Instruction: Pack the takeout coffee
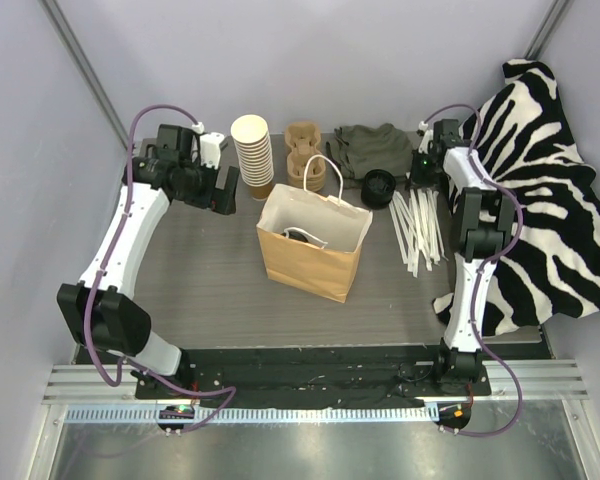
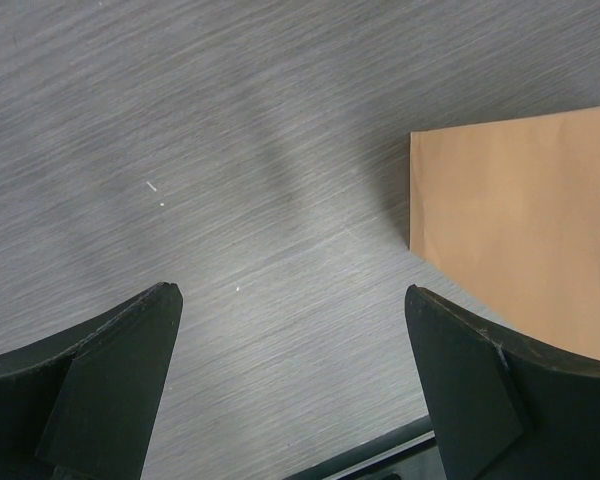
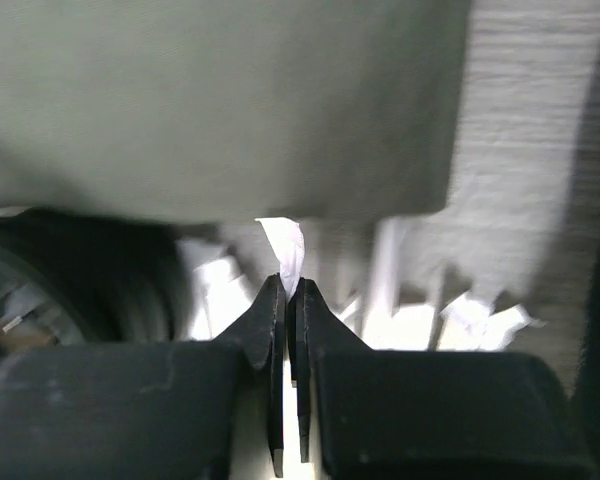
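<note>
Surface: we see grey table [image 1: 200, 270], pale walls [image 1: 380, 50], zebra cloth [image 1: 550, 200] | left gripper [image 2: 290, 330] spread wide, empty | right gripper [image 3: 290, 290] pinching white straw [image 3: 288, 245] tip | takeout coffee [image 1: 302, 236]: dark lid half-hidden inside paper bag [image 1: 305, 262], unclear

- Table [image 1: 210, 270]: grey wood-grain top, fine streaks running across; matte, with soft shadows.
- Back wall [image 1: 310, 50]: plain pale lilac-grey panel, no windows.
- Left wall [image 1: 30, 200] and right wall [image 1: 595, 60]: same pale panels, closing in the table.
- Corner struts: two grey metal bars, one at the left [image 1: 78, 55] and one at the right [image 1: 545, 25], slanting upward.
- Zebra-striped cloth [image 1: 550, 200]: black and white, draped over the table's right side.
- Aluminium rail [image 1: 80, 385]: slotted, along the near edge.
- Metal sheet [image 1: 310, 450]: brushed, faintly reflective, in front of the rail.
- Light: even, diffuse, from above.
</note>
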Available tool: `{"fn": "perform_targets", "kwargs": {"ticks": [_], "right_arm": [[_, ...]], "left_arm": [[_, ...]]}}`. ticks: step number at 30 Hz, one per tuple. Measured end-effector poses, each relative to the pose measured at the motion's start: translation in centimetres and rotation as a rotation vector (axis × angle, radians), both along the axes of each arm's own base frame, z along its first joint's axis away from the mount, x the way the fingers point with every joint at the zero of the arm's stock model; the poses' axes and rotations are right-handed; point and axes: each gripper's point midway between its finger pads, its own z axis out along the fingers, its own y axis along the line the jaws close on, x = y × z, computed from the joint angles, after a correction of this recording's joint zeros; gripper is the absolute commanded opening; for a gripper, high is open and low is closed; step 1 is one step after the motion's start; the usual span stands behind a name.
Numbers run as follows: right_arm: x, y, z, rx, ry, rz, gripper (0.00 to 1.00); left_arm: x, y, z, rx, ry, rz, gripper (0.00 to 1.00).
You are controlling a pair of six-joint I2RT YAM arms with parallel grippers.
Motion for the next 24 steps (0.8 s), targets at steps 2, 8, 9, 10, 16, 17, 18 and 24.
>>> {"fn": "perform_targets", "kwargs": {"ticks": [2, 8, 9, 10, 16, 17, 18, 24], "right_arm": [[-0.4, 0.6, 1.0, 0.032, 0.001, 0.012, 0.01], [-2.3, 3.3, 12.5, 0.166, -0.133, 0.059, 0.01], [-2.6, 4.0, 16.8, 0.197, -0.217, 0.09, 0.01], [-2.9, 4.6, 20.0, 0.219, -0.283, 0.117, 0.01], [-11.3, 11.6, 44.1, 0.368, -0.83, 0.412, 0.01], [-13.7, 13.4, 47.1, 0.394, -0.905, 0.477, 0.01], [-16.3, 15.5, 49.6, 0.425, -0.97, 0.551, 0.01], [-26.0, 24.7, 55.0, 0.572, -1.129, 0.907, 0.01]], "left_arm": [[0.1, 0.0, 0.3, 0.002, -0.006, -0.005, 0.99], [0.2, 0.0, 0.6, 0.002, -0.014, -0.007, 1.0], [0.2, 0.0, 0.6, 0.001, -0.014, -0.007, 1.0], [0.2, 0.0, 0.6, 0.001, -0.015, -0.007, 1.0], [0.2, -0.4, 0.4, -0.019, -0.001, -0.002, 1.0], [0.2, -0.5, 0.3, -0.028, 0.005, 0.0, 1.0], [0.3, -0.6, 0.3, -0.034, 0.008, 0.0, 1.0], [0.6, -1.0, 0.4, -0.066, 0.006, 0.009, 0.99]]}}
